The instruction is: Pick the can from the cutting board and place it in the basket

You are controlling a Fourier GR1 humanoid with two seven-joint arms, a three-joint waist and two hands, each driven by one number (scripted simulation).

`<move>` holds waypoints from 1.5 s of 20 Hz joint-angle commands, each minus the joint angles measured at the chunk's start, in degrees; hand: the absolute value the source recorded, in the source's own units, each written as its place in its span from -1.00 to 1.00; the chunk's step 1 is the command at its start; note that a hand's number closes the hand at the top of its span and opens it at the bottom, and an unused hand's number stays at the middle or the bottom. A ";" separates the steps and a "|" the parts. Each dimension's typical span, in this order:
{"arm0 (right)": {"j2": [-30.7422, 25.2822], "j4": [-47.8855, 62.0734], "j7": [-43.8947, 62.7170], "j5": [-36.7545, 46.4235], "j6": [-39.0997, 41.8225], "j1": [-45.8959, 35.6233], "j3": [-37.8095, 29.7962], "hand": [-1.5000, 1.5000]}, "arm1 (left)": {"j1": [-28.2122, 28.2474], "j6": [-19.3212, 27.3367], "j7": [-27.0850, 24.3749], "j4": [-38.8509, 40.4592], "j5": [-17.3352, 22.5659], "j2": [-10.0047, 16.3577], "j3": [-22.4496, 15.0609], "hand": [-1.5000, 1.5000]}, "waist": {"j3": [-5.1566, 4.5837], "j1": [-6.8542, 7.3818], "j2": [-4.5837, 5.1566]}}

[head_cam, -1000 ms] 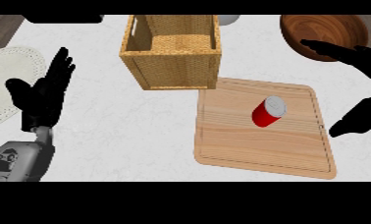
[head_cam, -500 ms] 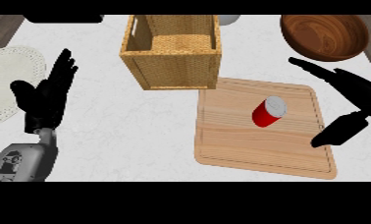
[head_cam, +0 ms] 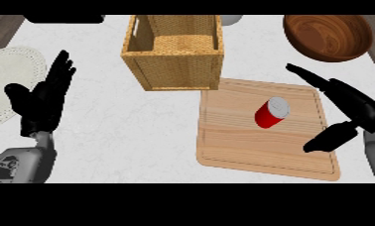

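A red can (head_cam: pixel 272 113) with a silver top stands on the wooden cutting board (head_cam: pixel 242 145) at the right. My right hand (head_cam: pixel 343 102) is open at the board's right edge, fingers stretched above and thumb below, a short gap away from the can. The wicker basket (head_cam: pixel 174 66) sits just up and left of the board, and nothing shows inside it. My left hand (head_cam: pixel 44 98) rests open at the left, fingers up.
A brown wooden bowl (head_cam: pixel 327 36) sits at the back right, above my right hand. A pale plate (head_cam: pixel 16 71) lies at the left edge, partly behind my left hand. A dark object (head_cam: pixel 62 19) shows at the top left.
My right hand has moved left and down, closing in on the can from the right. The can, board, basket and left hand have stayed put.
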 commanded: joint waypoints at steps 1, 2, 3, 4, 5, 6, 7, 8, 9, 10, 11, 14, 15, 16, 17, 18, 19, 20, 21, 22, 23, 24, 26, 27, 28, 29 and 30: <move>3.29 0.08 -1.96 3.28 -1.34 2.26 0.70 -1.00 | 1.77 -2.19 4.13 -5.50 0.58 0.76 1.50 0.00 | 0.00 0.12 -0.03; 2.16 0.12 -3.86 3.75 0.06 2.90 -1.41 -1.00 | -0.25 -1.55 -0.17 -0.08 -1.79 -1.09 1.72 0.00 | -0.01 -0.06 0.01; 3.27 -4.99 2.99 0.85 2.50 1.75 -1.55 -1.00 | -0.35 -0.53 -3.20 2.84 -2.82 -2.87 0.79 0.00 | -0.02 -0.16 0.00; 4.44 -2.02 -0.96 4.60 -0.14 3.33 0.03 -1.00 | -0.31 0.71 2.48 -2.58 -2.88 -3.20 0.45 0.00 | 0.00 -0.03 -0.01; 4.47 -1.29 -2.67 5.71 -0.76 3.86 -0.17 -1.00 | -2.28 -1.03 0.15 3.36 -2.51 -2.98 1.55 0.00 | -0.01 -0.12 0.03; 7.23 -1.85 1.00 6.22 -1.47 2.10 1.95 -1.00 | -3.33 -0.03 4.11 -1.13 -3.23 -2.17 1.12 0.00 | 0.00 -0.01 0.00; 6.86 0.13 1.48 4.92 0.57 -0.99 -0.44 -1.00 | -3.33 -1.86 2.44 0.88 -2.14 -1.64 3.18 0.00 | -0.01 0.04 0.02; 6.35 -0.52 3.05 5.47 1.87 -1.17 -0.60 -1.00 | -0.24 -1.38 -1.20 0.76 -3.21 -3.72 1.83 0.00 | -0.01 0.06 0.01; 7.68 -3.02 1.83 5.33 1.03 1.65 -0.38 -1.00 | 1.70 -0.80 1.78 -3.82 -4.44 -3.13 1.51 0.00 | -0.01 0.06 -0.03; 2.39 3.65 -4.78 5.81 2.70 0.51 -3.25 -1.00 | 0.74 -1.87 0.72 -2.10 -3.47 -2.64 2.20 0.00 | 0.00 0.11 0.02; 7.96 3.31 1.44 7.76 -0.07 -3.48 -0.26 -1.00 | 0.04 -4.40 -0.37 0.64 -1.51 -1.91 3.97 0.00 | -0.01 0.18 0.04; 10.07 0.68 4.13 12.18 -2.16 -1.39 3.16 -1.00 | 2.31 -2.91 0.72 -3.18 -3.15 -3.17 2.62 0.00 | -0.01 0.27 -0.02; 6.15 2.40 -0.90 12.45 -0.71 0.57 1.05 -1.00 | -3.93 -1.65 3.34 0.29 -4.19 -3.08 3.05 0.00 | 0.00 -0.07 0.03; 9.31 1.46 1.32 13.63 -2.12 0.12 2.41 -1.00 | -1.52 -0.60 2.20 -0.51 -5.48 -4.80 2.18 0.00 | -0.01 0.02 0.01; 8.06 9.42 -1.72 14.15 -3.05 -3.88 0.86 -1.00 | 1.27 -2.94 6.54 -7.94 -3.25 -2.25 3.01 0.00 | 0.02 0.51 0.02; 9.06 5.92 -3.52 15.83 -4.48 0.47 2.65 -1.00 | -3.17 -4.95 0.72 2.36 -2.30 -1.82 5.79 0.00 | -0.01 -0.02 0.06; 10.25 7.72 -2.38 15.73 -4.13 -2.43 1.76 -1.00 | -1.26 -3.16 -0.13 1.45 -3.95 -4.36 4.26 0.00 | -0.01 0.08 0.04; 9.35 11.66 -7.27 17.62 -7.04 -0.80 2.01 -1.00 | -0.20 -2.99 3.37 -3.28 -4.54 -3.59 3.46 0.00 | 0.01 0.20 0.04; 8.29 9.31 -7.22 16.29 -5.40 0.29 0.78 -1.00 | 2.18 -5.63 -3.18 1.63 -2.73 -3.47 5.34 0.00 | -0.01 0.08 0.04; 10.77 11.53 -4.30 17.72 -5.57 -2.67 2.14 -1.00 | -3.46 -2.06 -0.22 3.20 -6.26 -5.24 3.10 0.00 | -0.01 0.02 0.07; 8.79 13.98 -6.11 16.76 -3.67 -5.58 -0.41 -1.00 | -3.67 -3.87 1.35 2.70 -4.33 -3.79 5.15 0.00 | 0.00 0.10 0.06; 10.13 10.40 -6.85 17.64 -4.77 -0.43 1.45 -1.00 | 1.20 -3.71 0.27 -2.52 -4.90 -4.45 4.51 0.00 | 0.00 0.10 0.00; 11.79 8.03 -3.05 18.75 -3.98 -1.36 2.40 -1.00 | -4.34 -4.18 0.02 4.12 -4.42 -4.07 6.19 0.00 | -0.01 -0.09 0.02; 11.59 11.18 -5.38 18.09 -4.86 -2.11 0.93 -1.00 | -0.36 -4.25 6.08 -6.10 -4.75 -4.35 3.81 0.00 | 0.00 0.14 -0.02; 12.94 13.52 -4.68 20.07 -6.07 -4.99 2.37 -1.00 | -3.34 -2.52 -2.63 4.82 -6.51 -6.35 4.33 0.00 | -0.01 0.03 0.07; 11.53 9.77 -5.93 20.00 -5.50 0.37 2.50 -1.00 | -1.07 -5.92 0.71 -0.02 -2.94 -2.46 7.96 0.00 | -0.01 0.02 0.00; 12.06 7.26 -3.47 20.06 -3.96 -0.02 2.20 -1.00 | -2.83 -2.24 1.86 0.06 -6.82 -5.99 4.29 0.00 | -0.01 -0.07 -0.01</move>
